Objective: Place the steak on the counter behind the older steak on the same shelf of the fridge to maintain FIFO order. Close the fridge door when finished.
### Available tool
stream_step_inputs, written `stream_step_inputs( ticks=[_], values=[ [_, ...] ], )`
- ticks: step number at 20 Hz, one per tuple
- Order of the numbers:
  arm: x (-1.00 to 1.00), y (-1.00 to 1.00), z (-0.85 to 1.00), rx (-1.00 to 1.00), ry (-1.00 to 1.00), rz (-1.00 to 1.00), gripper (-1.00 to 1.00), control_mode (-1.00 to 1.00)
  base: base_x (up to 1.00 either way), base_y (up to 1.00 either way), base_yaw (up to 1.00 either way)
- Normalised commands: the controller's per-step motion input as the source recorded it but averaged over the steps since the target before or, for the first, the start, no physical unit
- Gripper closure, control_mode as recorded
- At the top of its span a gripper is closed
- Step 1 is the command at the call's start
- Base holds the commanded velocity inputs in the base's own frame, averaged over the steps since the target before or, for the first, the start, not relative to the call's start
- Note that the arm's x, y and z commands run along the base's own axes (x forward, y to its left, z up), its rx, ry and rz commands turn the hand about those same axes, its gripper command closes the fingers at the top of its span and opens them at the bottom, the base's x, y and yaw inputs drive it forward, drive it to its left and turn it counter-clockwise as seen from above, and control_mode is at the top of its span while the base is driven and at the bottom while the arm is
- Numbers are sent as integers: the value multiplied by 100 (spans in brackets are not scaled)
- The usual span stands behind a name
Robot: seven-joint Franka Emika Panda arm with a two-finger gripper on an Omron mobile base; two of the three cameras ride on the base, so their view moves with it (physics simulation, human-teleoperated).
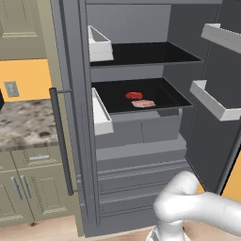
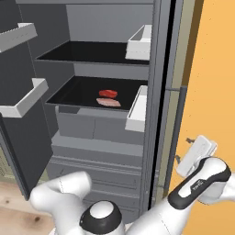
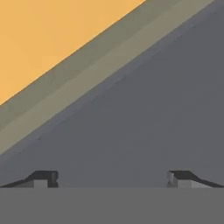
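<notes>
1. Nearest me, the white arm bends low in front of the tall dark grey fridge (image 1: pixel 141 155); its claw (image 3: pixel 112 178) stands wide, both dark finger tips (image 3: pixel 43 178) far apart with nothing between them, facing a flat dark grey panel edged by a beige strip and an orange wall.
2. The fridge stands open, and I count two door panels swung aside. The dark grey fridge door (image 1: pixel 212 136) on the right carries two white bins (image 1: pixel 212 100) on its inner face, one above the other.
3. The other door, seen edge-on, has one long vertical bar handle (image 1: pixel 60 141) and two more white bins (image 1: pixel 100 113), again stacked.
4. Low inside sit grey drawers (image 2: pixel 96 126).
5. Above them I count two wide flat black shelves. On the lower shelf (image 1: pixel 160 92) lie two pieces of meat.
6. The pale pink flat older steak (image 1: pixel 143 103) lies nearer the front edge.
7. The small bright red chunky steak (image 1: pixel 134 95) sits just behind it, close beside it; whether they touch I cannot tell.
8. Left of the fridge runs one grey-brown speckled granite bench (image 1: pixel 23 124) over beige cabinets.
</notes>
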Motion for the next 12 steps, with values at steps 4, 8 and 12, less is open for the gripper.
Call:
stream_step_inputs(
  ticks=[4,8,12],
  values=[
    [47,48,0,-6,4,16,-100,-100,0,0,0],
    [8,66,-1,-6,2,19,-100,-100,0,0,0],
    [2,75,0,-2,0,19,-100,-100,0,0,0]
  ],
)
